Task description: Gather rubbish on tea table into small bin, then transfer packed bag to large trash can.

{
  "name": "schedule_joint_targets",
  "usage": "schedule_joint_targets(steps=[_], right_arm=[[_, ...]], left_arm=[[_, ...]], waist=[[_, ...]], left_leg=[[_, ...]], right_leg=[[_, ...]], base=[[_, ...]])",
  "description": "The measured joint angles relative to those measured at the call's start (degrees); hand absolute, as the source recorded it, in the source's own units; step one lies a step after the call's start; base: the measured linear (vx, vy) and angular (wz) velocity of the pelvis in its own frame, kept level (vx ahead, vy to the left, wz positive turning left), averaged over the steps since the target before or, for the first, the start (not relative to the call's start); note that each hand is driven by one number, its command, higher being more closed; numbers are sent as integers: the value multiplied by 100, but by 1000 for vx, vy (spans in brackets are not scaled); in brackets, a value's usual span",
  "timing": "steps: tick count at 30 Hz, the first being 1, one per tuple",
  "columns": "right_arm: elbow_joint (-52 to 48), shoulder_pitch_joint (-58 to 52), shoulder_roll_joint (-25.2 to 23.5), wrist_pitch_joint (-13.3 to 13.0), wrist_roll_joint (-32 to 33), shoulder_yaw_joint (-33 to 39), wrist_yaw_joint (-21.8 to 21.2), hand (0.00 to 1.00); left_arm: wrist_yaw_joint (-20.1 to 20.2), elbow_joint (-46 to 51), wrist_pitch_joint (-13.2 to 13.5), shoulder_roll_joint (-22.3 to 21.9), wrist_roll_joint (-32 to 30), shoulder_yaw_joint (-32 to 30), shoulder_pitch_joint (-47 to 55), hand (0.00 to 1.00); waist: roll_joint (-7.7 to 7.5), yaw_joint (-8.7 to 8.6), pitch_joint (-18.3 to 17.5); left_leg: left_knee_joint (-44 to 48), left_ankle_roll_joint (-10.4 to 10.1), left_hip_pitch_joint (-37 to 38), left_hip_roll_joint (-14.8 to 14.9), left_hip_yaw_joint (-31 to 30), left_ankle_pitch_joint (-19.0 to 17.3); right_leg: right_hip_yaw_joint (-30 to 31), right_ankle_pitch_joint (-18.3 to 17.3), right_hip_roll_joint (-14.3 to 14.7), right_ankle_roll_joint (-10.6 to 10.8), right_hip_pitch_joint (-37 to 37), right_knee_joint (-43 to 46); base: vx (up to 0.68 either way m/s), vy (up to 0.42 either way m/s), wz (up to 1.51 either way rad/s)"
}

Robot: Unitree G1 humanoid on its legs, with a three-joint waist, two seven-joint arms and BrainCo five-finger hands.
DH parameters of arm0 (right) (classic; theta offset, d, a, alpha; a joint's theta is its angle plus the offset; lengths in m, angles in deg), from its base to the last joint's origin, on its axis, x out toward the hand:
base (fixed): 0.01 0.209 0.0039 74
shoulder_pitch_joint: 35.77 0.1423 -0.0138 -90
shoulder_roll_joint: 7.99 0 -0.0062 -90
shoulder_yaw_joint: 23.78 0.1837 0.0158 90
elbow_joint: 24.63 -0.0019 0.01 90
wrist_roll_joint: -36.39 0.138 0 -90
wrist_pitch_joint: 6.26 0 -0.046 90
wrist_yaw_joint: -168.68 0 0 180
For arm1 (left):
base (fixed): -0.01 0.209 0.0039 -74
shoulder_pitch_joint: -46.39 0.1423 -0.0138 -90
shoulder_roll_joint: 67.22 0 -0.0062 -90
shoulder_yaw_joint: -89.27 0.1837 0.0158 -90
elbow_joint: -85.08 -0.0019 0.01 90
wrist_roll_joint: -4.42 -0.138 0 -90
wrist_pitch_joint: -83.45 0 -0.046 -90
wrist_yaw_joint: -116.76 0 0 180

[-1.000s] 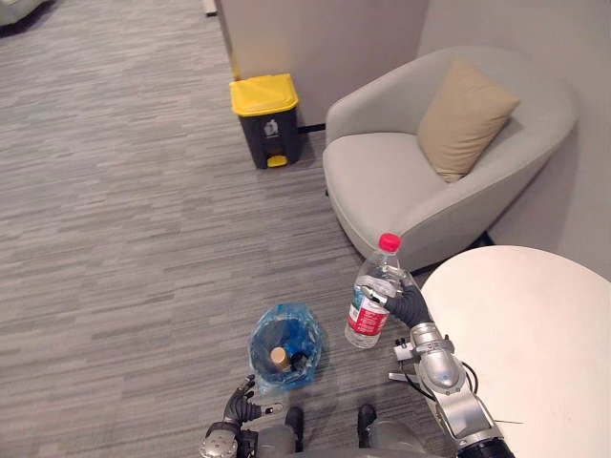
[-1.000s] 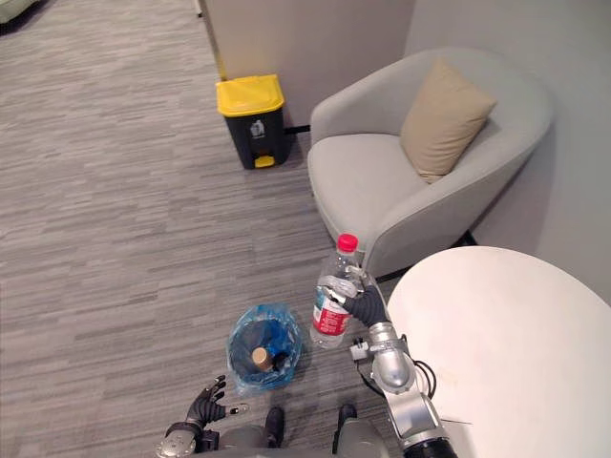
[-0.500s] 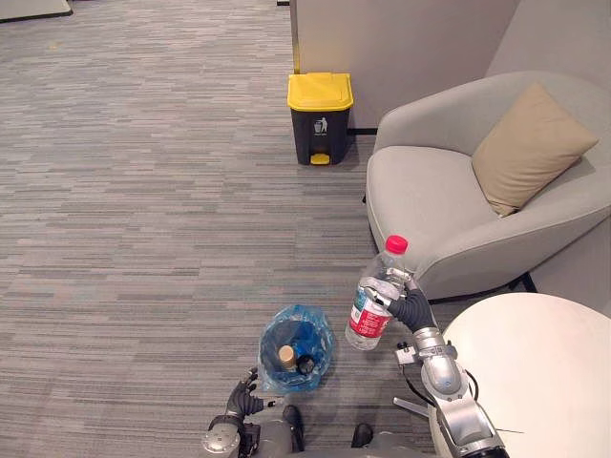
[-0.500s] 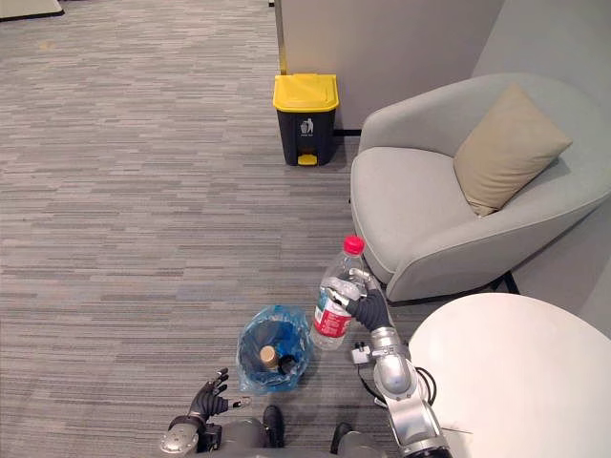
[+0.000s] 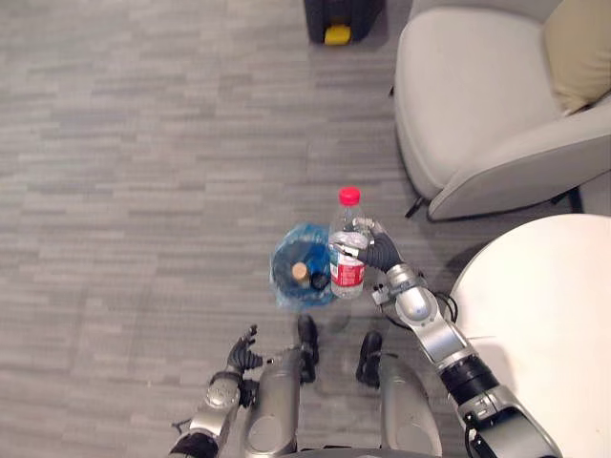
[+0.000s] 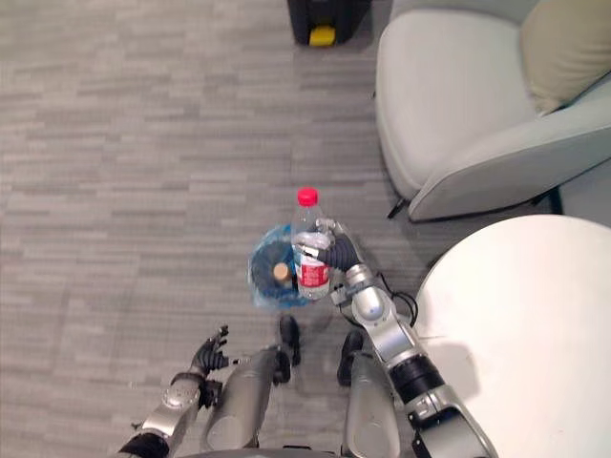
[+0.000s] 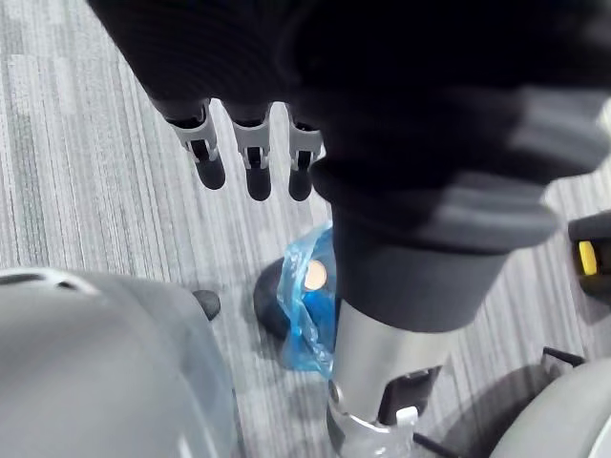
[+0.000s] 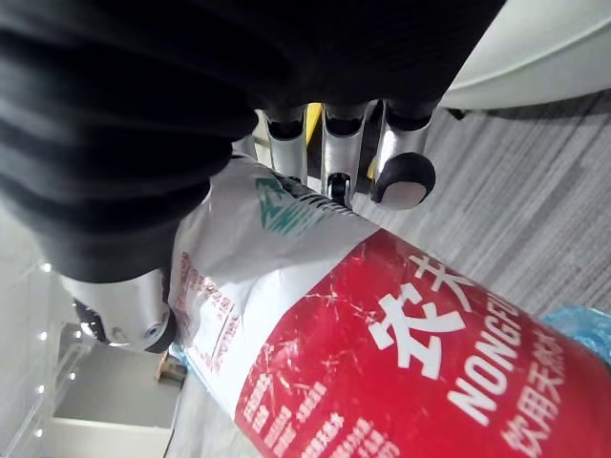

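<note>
- Right hand [image 5: 377,254]: clenched round a bottle, thumb on one side and fingers [image 8: 399,164] wrapped over the clear upper part, above the label.
- Bottle [image 5: 347,250]: clear plastic, red cap, red-and-white label. Held tilted well over in the air, cap pointing away from the robot. In the eye views it overlaps the right edge of the small bin; I cannot tell whether it is right over the opening.
- Small bin [image 5: 298,275]: stands on the floor just in front of the robot, lined with a blue plastic bag whose rim lies open. Inside are a round light-brown item and a small dark item, side by side.
- Left hand [image 5: 240,354]: low at the robot's left side, well above the floor. Released, fingers [image 7: 254,164] straight and slightly spread, holding nothing, apart from the bin.
- Table [image 5: 549,324]: round white top at the robot's right, under the right forearm.
- Armchair [image 5: 468,124]: light grey, rounded, beyond the table.
- Cushion [image 5: 584,46]: tan, leaning against the armchair's back.
- Large trash can [image 5: 341,13]: dark body with a yellow pedal, at the far edge of the view, left of the armchair, well apart from the small bin.
- Floor [image 5: 143,172]: grey striped carpet.
</note>
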Motion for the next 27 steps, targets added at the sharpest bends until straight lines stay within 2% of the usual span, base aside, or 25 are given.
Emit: schedule_joint_targets(steps=[3,6,7,15,21,27], right_arm=[[-9,431,3,27,-76,-1,92,100],[-11,850,-7,105,-75,-5,241,100],[-19,1166,-15,122,-75,-3,343,100],[10,2089,100,208,-74,20,701,100],[746,2591,208,376,-68,122,820,100],[1099,2776,247,384,0,211,948,100]], left_arm=[[-88,211,5,-12,119,-195,-284,0],[-138,442,28,-26,234,-351,-565,0],[-221,567,112,-59,289,-433,-753,0],[-344,934,152,-349,639,-862,-1345,0],[-342,1024,197,-416,742,-867,-1503,0],[-343,1080,260,-442,918,-875,-1662,0]], waist=[[-4,123,96],[-3,132,167],[-13,134,256],[-72,212,469],[-140,279,521],[-140,267,521]], left_leg=[[338,64,-702,148,194,-47],[615,89,-1266,350,451,-65],[857,133,-1647,393,466,-93],[1679,218,-3211,405,325,-147],[1963,235,-3845,401,202,-148],[2015,246,-4120,405,183,-155]], right_leg=[[-26,-38,-79,37,-681,313],[-92,-61,-144,14,-1205,559],[-111,-96,-211,-26,-1565,797],[-104,-253,-445,-116,-3056,1740],[-114,-365,-512,-162,-3659,2133],[-120,-431,-545,-91,-3943,2240]], base=[[-143,-23,11],[-113,-54,20],[-88,-32,15],[-60,-16,12],[-53,-35,11],[-66,-5,5]])
